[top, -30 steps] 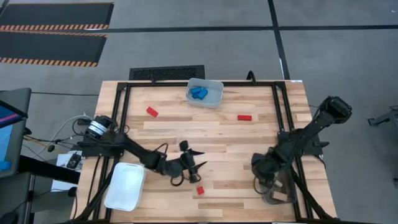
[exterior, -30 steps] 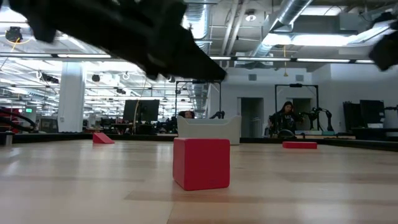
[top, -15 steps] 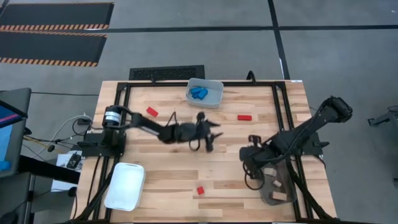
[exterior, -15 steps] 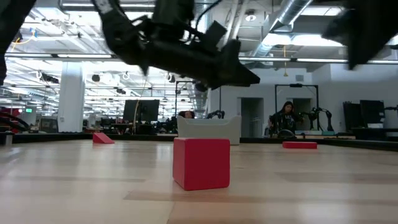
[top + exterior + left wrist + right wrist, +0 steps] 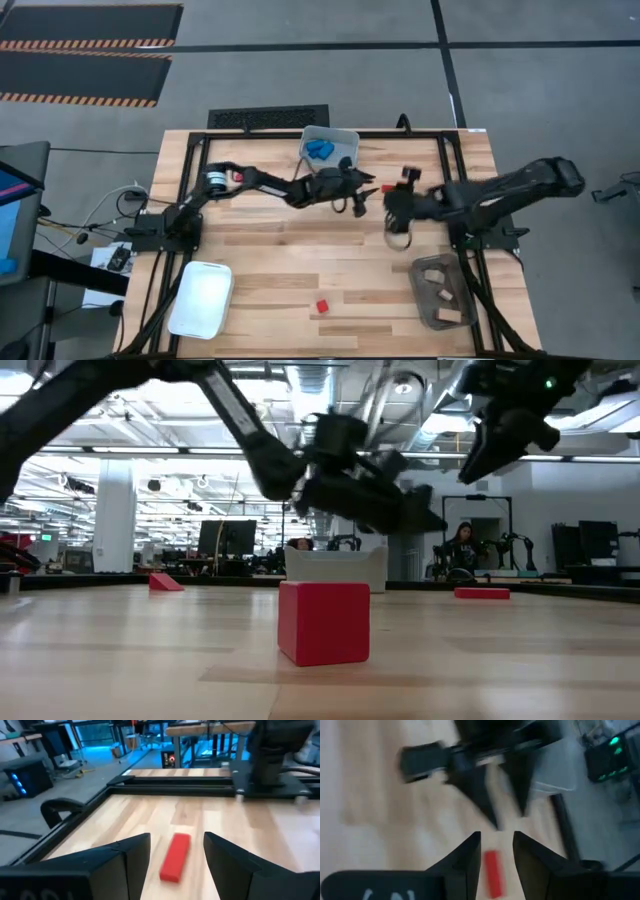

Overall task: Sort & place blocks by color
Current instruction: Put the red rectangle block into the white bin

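Note:
A flat red block (image 5: 175, 857) lies on the table at the far right of centre; it also shows in the right wrist view (image 5: 492, 868) and the low view (image 5: 482, 593). My left gripper (image 5: 177, 836) hangs open just short of it, fingers level and pointing at it (image 5: 368, 188). My right gripper (image 5: 496, 835) is open above the same block, slanting down from the right (image 5: 392, 203). A red cube (image 5: 322, 306) sits near the front edge. A red wedge (image 5: 165, 582) rests at the far left.
A clear bin (image 5: 345, 140) holding blue blocks stands at the far edge, close behind my left gripper. A grey bin (image 5: 425, 300) with tan blocks sits near right. A white bin (image 5: 202, 298) lies near left. The black frame rails (image 5: 450, 160) run along the table's sides.
My left gripper has swung from beside the red cube near the front edge toward the far right, ending at the flat red block. My right gripper has risen from over the grey bin, moved far and left toward the same block, and turned about.

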Motion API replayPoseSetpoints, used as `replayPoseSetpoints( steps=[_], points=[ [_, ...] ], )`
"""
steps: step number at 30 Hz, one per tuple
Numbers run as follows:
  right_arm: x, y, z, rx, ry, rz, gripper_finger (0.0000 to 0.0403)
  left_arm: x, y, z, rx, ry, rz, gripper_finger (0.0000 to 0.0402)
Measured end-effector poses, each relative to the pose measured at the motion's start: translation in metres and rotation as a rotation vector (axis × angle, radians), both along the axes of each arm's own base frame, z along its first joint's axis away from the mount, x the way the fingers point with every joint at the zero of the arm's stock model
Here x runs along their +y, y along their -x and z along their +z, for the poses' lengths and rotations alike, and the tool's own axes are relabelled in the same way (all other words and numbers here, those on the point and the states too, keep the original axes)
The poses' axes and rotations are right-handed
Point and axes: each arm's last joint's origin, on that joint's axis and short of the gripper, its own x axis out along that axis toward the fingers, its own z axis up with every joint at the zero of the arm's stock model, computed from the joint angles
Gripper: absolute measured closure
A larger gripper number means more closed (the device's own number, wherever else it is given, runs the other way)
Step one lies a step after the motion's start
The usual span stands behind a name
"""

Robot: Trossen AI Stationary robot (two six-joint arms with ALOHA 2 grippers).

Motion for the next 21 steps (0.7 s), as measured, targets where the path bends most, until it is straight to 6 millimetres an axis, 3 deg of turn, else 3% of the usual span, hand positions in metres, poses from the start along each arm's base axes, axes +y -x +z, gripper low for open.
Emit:
replayPoseSetpoints(
  steps=[5, 8, 17, 21],
  points=[
    [-0.025, 0.026, 0.000, -0.300, -0.175, 0.146, 0.0267, 0.018, -0.031, -0.004, 0.111, 0.067, -0.052, 0.0225],
    [-0.033, 0.036, -0.004, -0.418, -0.194, 0.163, 0.0266, 0.024, -0.045, -0.001, 0.170, 0.082, -0.070, 0.0217],
    [-0.045, 0.034, -0.018, -0.481, -0.154, 0.135, 0.0264, 0.029, -0.046, 0.006, 0.278, 0.072, -0.147, 0.0154],
    [-0.046, 0.029, -0.011, -0.520, -0.050, 0.201, 0.0260, 0.029, -0.046, 0.005, 0.300, 0.022, -0.157, 0.0138]
  ],
)
